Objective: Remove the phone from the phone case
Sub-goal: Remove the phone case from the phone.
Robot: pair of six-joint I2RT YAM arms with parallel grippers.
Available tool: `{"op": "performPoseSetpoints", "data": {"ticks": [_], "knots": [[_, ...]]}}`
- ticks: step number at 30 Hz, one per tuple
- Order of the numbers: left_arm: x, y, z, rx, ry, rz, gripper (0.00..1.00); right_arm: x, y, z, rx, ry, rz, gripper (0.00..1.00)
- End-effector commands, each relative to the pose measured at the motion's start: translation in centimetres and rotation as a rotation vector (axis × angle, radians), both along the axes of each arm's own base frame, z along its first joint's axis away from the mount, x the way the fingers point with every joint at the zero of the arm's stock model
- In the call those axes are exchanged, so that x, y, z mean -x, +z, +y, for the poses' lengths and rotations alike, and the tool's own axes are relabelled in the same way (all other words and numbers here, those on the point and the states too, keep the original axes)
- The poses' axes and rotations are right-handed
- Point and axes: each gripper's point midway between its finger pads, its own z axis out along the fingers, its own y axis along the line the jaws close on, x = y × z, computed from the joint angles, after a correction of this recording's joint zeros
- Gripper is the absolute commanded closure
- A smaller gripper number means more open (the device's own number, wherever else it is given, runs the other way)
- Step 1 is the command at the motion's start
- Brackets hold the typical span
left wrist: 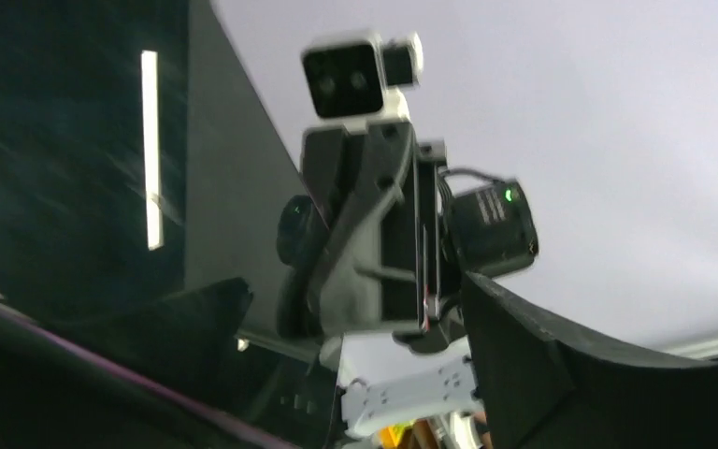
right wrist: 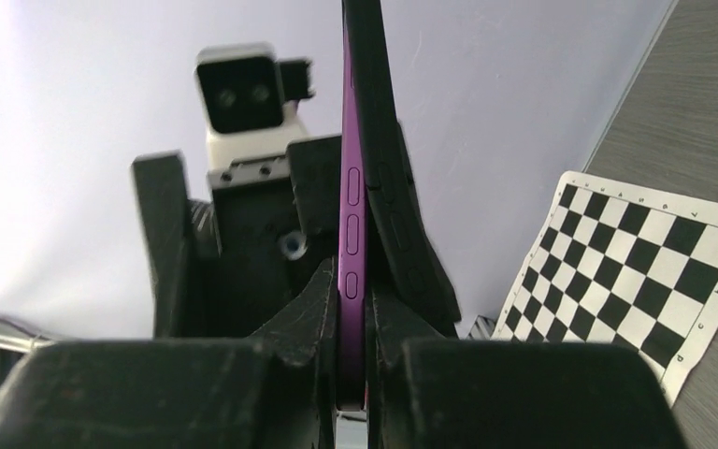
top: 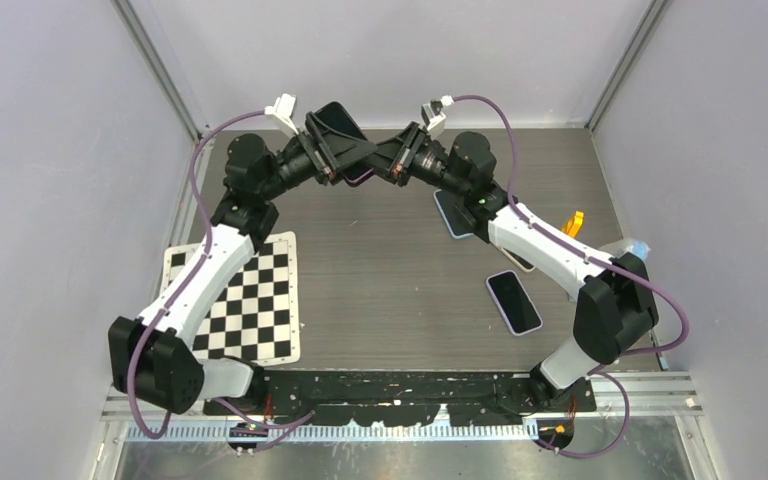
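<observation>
I am pinching the phone [right wrist: 351, 224] by its purple edge in my right gripper [right wrist: 352, 318], whose fingers are clamping it just below the side buttons. The black case [right wrist: 385, 159] is lying close against the phone near the top and standing off it lower down. I am judging one side to be unseated and the rest to be seated: the job is partly done, and the case is not yet off.

Beyond it, my left gripper [top: 340, 150] is facing me with its jaws standing wide. I cannot tell whether either finger is touching the case. Both grippers are hanging high over the far part of the table [top: 390, 290].

Down there a checkerboard sheet [top: 250, 300] is lying on the left and a spare phone [top: 513, 301] on the right. A second phone [top: 450, 213] is lying partly under my right arm, with an orange thing [top: 572, 222] further right. None is standing in the way; only the close quarters between my two wrists are cramping the pull.
</observation>
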Motion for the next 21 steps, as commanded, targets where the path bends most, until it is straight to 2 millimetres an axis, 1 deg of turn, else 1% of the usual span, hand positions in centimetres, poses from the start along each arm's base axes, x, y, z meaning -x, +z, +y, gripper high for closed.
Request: {"op": "performPoseSetpoints", "data": {"ticks": [1,3,4,5,6,7,10,11,13,17,19,21], "knots": [[3.6,3.8,0.6,-0.061,-0.063,-0.165,0.02,-0.1,7.4,-3.0,-0.160,-0.121,-0.123,0.99],[3.4,4.2,1.5,-0.074,-0.031,-0.182,0.00,0.0,9.5,-4.4,-0.254,-0.143,-0.130,0.99],[3.3,4.5,1.9,-0.074,-0.022,-0.190,0.00,-0.2,10.2,-5.0,-0.285,-0.155,-0.127,0.99],[3.4,4.7,2.0,-0.074,-0.023,-0.203,0.00,0.0,11.3,-5.3,-0.328,-0.144,-0.126,0.99],[3.6,4.9,2.0,-0.077,-0.029,-0.214,0.00,0.0,11.7,-5.5,-0.341,-0.141,-0.126,0.99],[3.6,5.0,2.0,-0.082,-0.033,-0.222,0.00,0.1,12.4,-5.7,-0.364,-0.135,-0.130,0.99],[3.7,4.9,2.0,-0.091,-0.037,-0.230,0.00,0.3,13.4,-6.0,-0.388,-0.126,-0.128,0.99],[3.7,4.8,2.0,-0.091,-0.040,-0.230,0.02,0.5,13.7,-6.0,-0.397,-0.118,-0.125,0.99],[3.6,4.6,1.8,-0.094,-0.053,-0.227,0.11,0.7,14.2,-6.1,-0.409,-0.106,-0.116,0.99],[2.9,4.2,1.3,-0.089,-0.090,-0.213,0.37,0.9,14.8,-6.1,-0.412,-0.094,-0.104,0.99],[2.5,4.4,0.9,-0.079,-0.110,-0.212,0.43,1.0,15.0,-6.1,-0.419,-0.088,-0.097,0.99],[2.1,4.6,0.8,-0.063,-0.115,-0.210,0.45,1.1,15.1,-6.0,-0.421,-0.077,-0.090,0.99]]}}
